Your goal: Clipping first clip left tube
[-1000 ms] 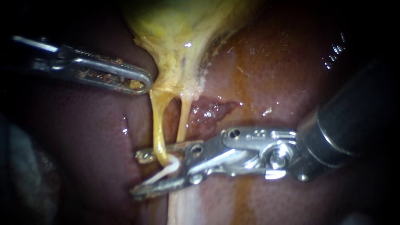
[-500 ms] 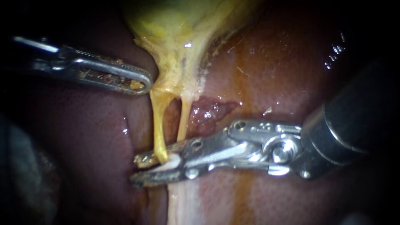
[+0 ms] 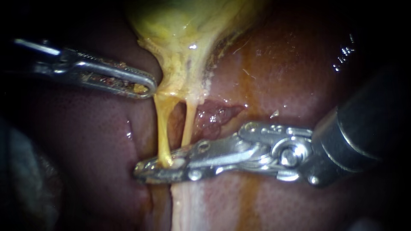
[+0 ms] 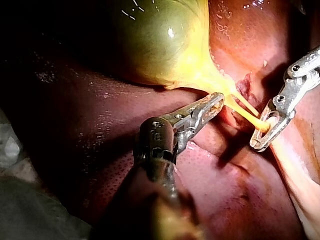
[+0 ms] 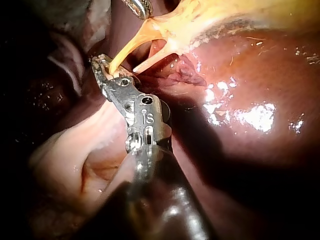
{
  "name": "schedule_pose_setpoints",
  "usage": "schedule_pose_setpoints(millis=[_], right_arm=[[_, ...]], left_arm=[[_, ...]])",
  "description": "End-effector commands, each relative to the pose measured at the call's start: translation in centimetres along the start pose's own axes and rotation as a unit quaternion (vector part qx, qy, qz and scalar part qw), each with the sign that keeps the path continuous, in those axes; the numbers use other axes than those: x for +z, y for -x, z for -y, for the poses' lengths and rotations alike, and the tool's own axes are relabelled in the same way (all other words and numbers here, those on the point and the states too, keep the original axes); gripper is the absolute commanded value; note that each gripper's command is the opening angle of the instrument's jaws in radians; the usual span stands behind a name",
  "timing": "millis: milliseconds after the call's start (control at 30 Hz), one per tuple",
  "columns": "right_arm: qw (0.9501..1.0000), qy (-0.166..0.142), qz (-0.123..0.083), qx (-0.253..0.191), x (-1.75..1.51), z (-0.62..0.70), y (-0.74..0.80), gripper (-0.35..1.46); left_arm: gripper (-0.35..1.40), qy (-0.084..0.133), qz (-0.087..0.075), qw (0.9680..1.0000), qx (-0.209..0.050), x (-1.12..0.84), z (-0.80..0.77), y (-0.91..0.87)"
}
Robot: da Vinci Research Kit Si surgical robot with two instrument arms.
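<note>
Right instrument [image 3: 139,171] clamped on the left tube [image 3: 162,128], clip [image 3: 177,162] inside.
Its jaws are pressed together on the tube's near end, w/ the white clip between them, so the clip can squeeze shut around it. Left instrument [image 3: 147,87] has jaws closed on the gallbladder [image 3: 184,38] edge, prob. to keep both tubes stretched and lifted off the liver [image 3: 94,137].

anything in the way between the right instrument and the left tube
Nothing visible does: the right instrument is closed on the left tube, with the white clip showing at that spot. The right tube runs close beside and passes behind the instrument.
</note>
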Motion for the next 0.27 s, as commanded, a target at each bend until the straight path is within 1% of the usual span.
schedule_pose_setpoints(millis=[33,267], right_arm=[[1.0000,-0.003,0.002,-0.001,0.01,0.00,0.01,-0.35],[1.0000,-0.003,0.002,-0.001,0.00,-0.02,0.01,-0.35]], left_arm=[[-0.35,0.000,0.000,1.0000,0.000,0.00,0.00,0.00],[-0.35,0.000,0.000,1.0000,0.000,0.00,0.00,0.00]])
